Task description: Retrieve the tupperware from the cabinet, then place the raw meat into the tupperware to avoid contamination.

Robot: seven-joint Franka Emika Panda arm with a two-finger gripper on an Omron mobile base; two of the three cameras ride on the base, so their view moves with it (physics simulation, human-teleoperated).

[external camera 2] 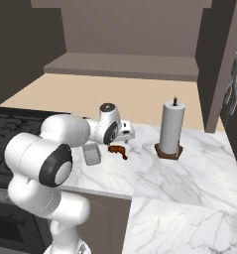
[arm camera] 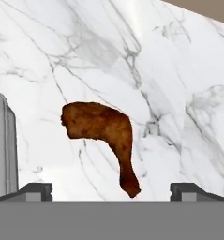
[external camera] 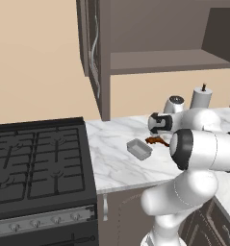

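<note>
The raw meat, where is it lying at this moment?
The raw meat lies on the marble counter, just right of the tupperware and left of the paper towel roll; in the hand view it sits between the open hand's fingertips.

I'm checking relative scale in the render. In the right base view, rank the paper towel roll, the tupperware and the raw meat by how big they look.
1. Paper towel roll, clearly largest.
2. Tupperware, partly hidden behind the arm.
3. Raw meat, close to the tupperware in apparent size, so the last two ranks are unsure.
</note>
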